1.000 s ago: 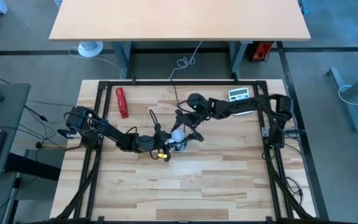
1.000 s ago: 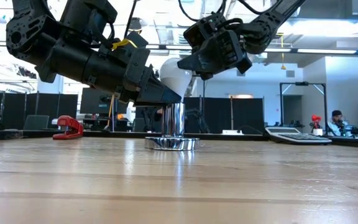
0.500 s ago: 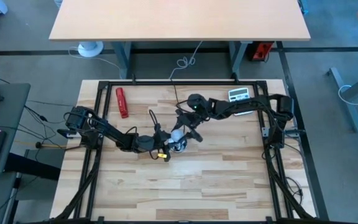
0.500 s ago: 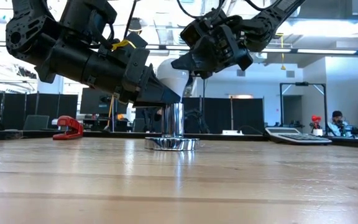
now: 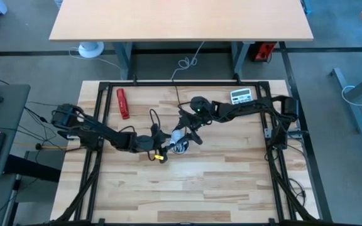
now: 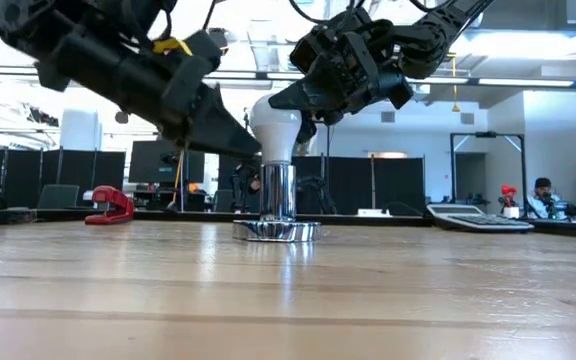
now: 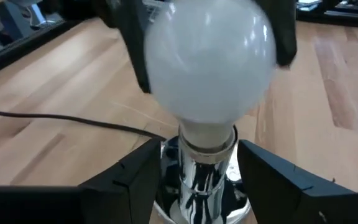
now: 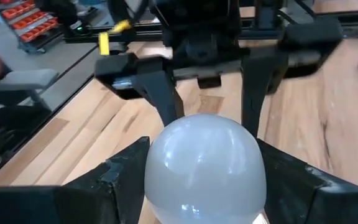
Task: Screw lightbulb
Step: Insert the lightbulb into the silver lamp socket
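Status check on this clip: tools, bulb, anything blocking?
Right tool shut on lightbulb, seated in socket. Left tool open, straddling socket. Nothing blocking.

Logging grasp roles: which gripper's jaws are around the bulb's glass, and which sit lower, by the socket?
The right gripper flanks the lightbulb; the left gripper straddles the socket.

Left pincer (image 6: 236, 140) back off the socket (image 6: 277, 205), lightbulb (image 6: 274, 125) now uncovered.

One lightbulb (image 6: 274, 122), one metal socket (image 6: 277, 212), one red tool (image 5: 124, 103), one calculator (image 5: 241, 95) (and two arms).
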